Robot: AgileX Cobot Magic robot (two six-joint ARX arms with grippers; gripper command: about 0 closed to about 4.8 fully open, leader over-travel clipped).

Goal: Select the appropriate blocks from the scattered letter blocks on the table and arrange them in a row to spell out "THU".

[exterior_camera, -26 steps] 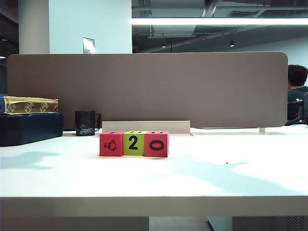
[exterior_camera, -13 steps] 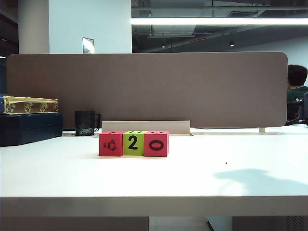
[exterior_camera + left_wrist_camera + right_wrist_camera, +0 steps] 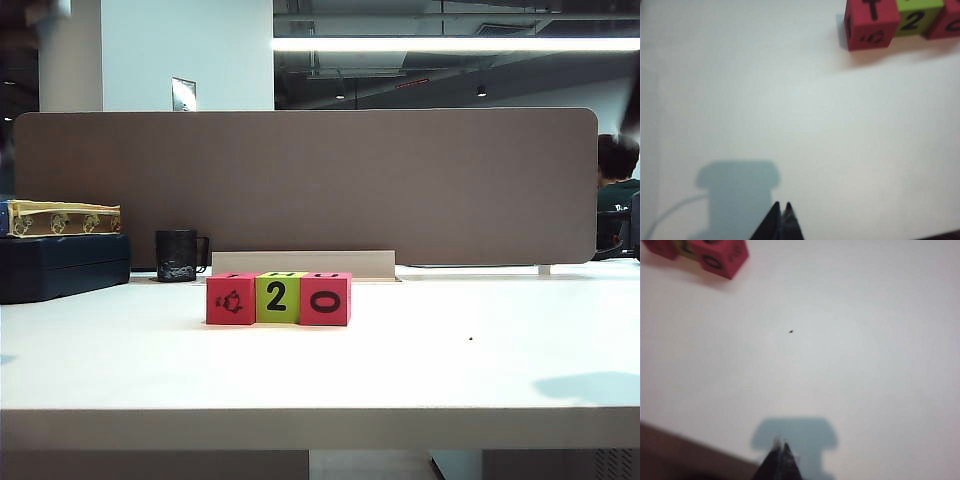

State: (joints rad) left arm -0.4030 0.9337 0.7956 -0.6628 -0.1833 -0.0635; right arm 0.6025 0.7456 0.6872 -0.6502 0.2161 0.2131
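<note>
Three letter blocks stand touching in a row on the white table (image 3: 420,370): a pinkish-red block (image 3: 231,299) with a small picture, a lime-green block (image 3: 277,298) showing "2", and a pinkish-red block (image 3: 325,299) showing "0". In the left wrist view the first red block (image 3: 871,24) bears a "T" on top, beside the green block (image 3: 918,18). The right wrist view catches the end red block (image 3: 721,257). My left gripper (image 3: 781,206) is shut and empty, high over bare table, far from the blocks. My right gripper (image 3: 781,442) is likewise shut and empty. Only a blurred bit of each arm shows at the edges of the exterior view.
A black mug (image 3: 177,256) stands behind the blocks at the left. A dark box with a yellow-edged case (image 3: 60,250) on it sits at the far left. A brown partition (image 3: 300,185) runs along the table's back edge.
The arms' shadows on the table have shrunk and slid out toward the left and right edges of the exterior view. The three blocks have not moved.
</note>
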